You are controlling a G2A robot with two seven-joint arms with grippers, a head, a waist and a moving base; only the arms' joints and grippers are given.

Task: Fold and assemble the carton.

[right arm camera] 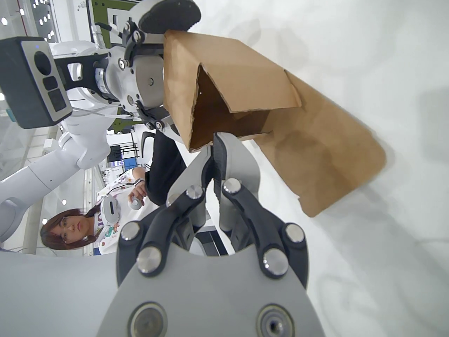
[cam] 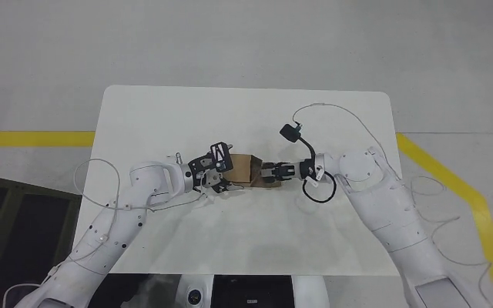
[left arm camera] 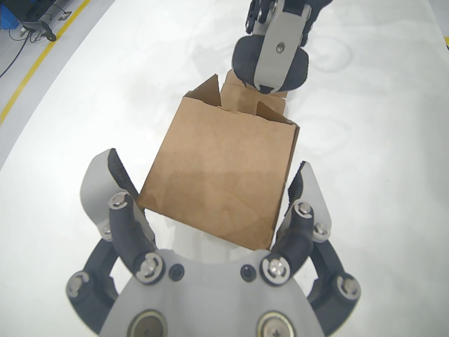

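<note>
Carton (cam: 245, 168) at the middle of the table (cam: 154, 115) — brown, laid on its side, and flanked at one end by the open left end effector (left arm camera: 207, 160), with one finger beside each side wall. The other end is seen open, its side flaps standing out and a long flap laid flat on the table. The right end effector (right arm camera: 213, 141) is held at that open mouth — fingers pressed shut against each other, tips just beside the carton's edge.

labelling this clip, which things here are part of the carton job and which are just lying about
For the job:
carton
left hand
right hand

Just lying about:
yellow floor line
black rack
</note>
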